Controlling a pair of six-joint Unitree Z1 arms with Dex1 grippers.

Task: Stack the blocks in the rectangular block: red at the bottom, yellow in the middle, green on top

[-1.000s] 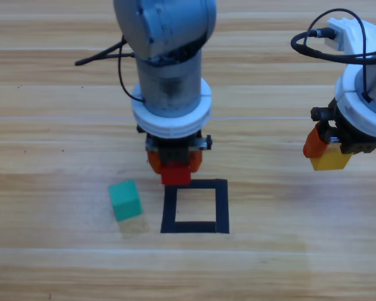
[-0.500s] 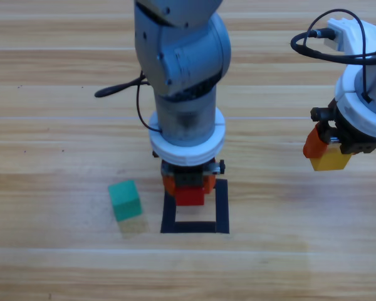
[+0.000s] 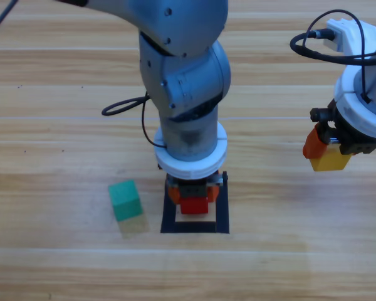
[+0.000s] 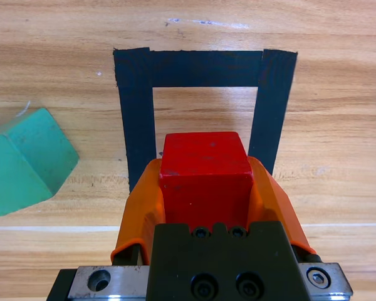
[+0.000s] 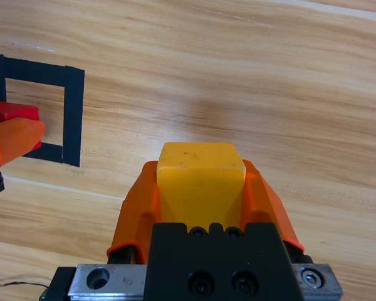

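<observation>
My left gripper (image 3: 193,199) (image 4: 205,179) is shut on the red cube (image 3: 193,205) (image 4: 205,169) and holds it over the black tape frame (image 3: 222,213) (image 4: 138,119), inside its outline. Whether the cube touches the wood I cannot tell. The teal-green cube (image 3: 125,200) (image 4: 24,162) lies on the table just left of the frame. Far to the right, my right gripper (image 3: 328,157) (image 5: 200,182) hangs above the table, shut on the yellow cube (image 3: 330,160) (image 5: 200,175). The right wrist view also shows the frame (image 5: 72,113) and the red cube (image 5: 9,113) at its left edge.
Bare wooden table (image 3: 62,125) stretches on all sides. A black cable (image 3: 122,106) loops off the left arm, and another (image 3: 319,37) runs over the right arm.
The left arm has carried the red cube forward, from the frame's far edge to over its middle. The right arm with the yellow cube has held still.
</observation>
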